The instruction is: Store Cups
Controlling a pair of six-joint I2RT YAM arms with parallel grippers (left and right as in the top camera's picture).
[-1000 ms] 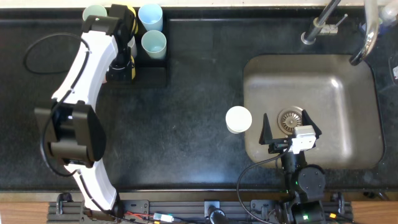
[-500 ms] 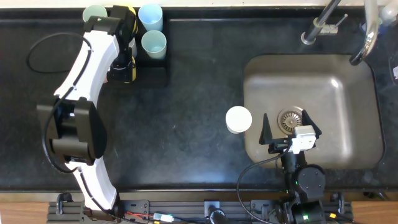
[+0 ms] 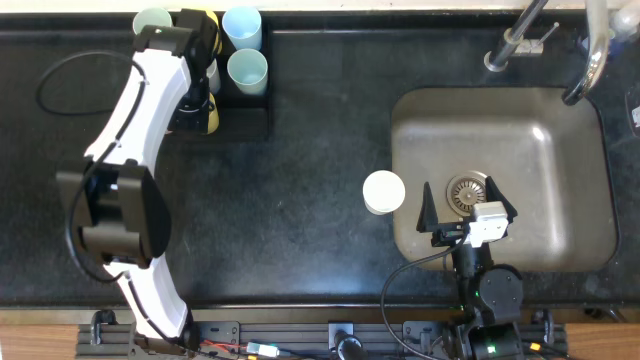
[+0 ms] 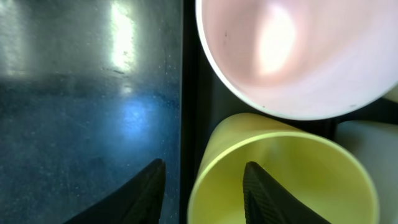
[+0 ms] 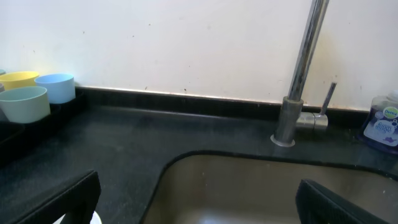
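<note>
Yellow cup point(image 4: 298, 168) rim between left jaws

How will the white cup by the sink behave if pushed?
The white round cup looks light, so it may slide on the smooth black counter. It stands at the steel sink's rim, so a push that way might tip it in.

Desk point(image 3: 300, 220) layout
Racked cups point(image 3: 247, 70) are placed rear left; a lone cup point(image 3: 384, 191) is set left of the sink point(image 3: 560, 130).
</note>
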